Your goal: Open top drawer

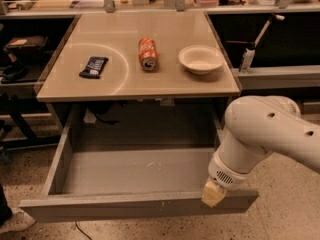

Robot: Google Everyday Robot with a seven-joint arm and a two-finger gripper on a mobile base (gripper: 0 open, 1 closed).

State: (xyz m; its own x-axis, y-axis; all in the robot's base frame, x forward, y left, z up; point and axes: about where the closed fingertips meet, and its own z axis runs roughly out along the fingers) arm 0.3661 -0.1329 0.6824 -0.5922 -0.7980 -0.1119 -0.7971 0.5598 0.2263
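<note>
top drawer: matt grey, smooth. tabletop above it: semi-gloss beige, laminate look. gripper at the drawer's front right edge: yellowish rubbery tip. arm shell: smooth white plastic.

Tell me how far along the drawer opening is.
Done: the top drawer stands well out from under the table, with its plain grey inside in full view. In hand: the gripper is at the right end of the drawer front, at its top edge. Left: probably little, perhaps only taking the gripper off the front and backing the arm away.
</note>
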